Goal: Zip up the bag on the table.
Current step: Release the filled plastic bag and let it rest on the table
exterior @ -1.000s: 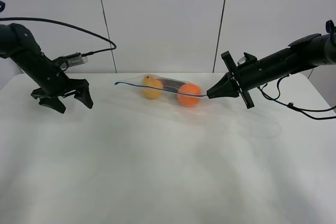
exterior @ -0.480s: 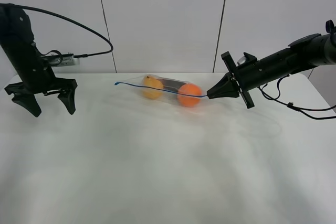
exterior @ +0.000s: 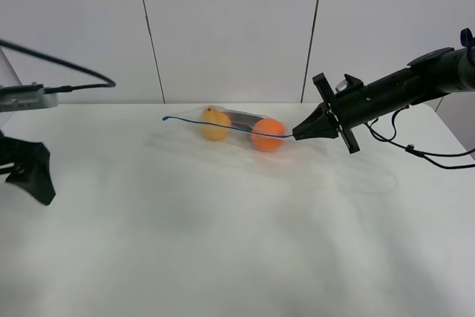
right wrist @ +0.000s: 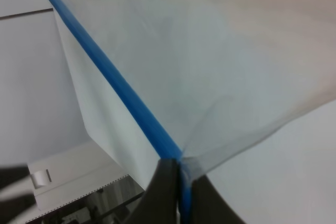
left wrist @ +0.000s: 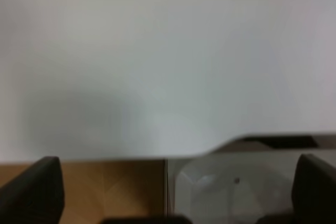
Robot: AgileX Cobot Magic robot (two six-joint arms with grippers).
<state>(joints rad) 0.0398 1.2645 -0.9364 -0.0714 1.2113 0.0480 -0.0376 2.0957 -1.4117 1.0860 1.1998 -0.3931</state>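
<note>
A: Bag [exterior: 239, 128] position?
B: Far centre of the table [exterior: 237, 243], 2 orange balls [exterior: 267, 134] inside, blue zipper strip [right wrist: 113, 80] along its upper edge.
A: Gripper status?
B: Right gripper [exterior: 297, 134] is clamped on the strip's end. Left gripper [left wrist: 173, 192] has its fingers [left wrist: 31, 190] spread wide at the table's left edge.
</note>
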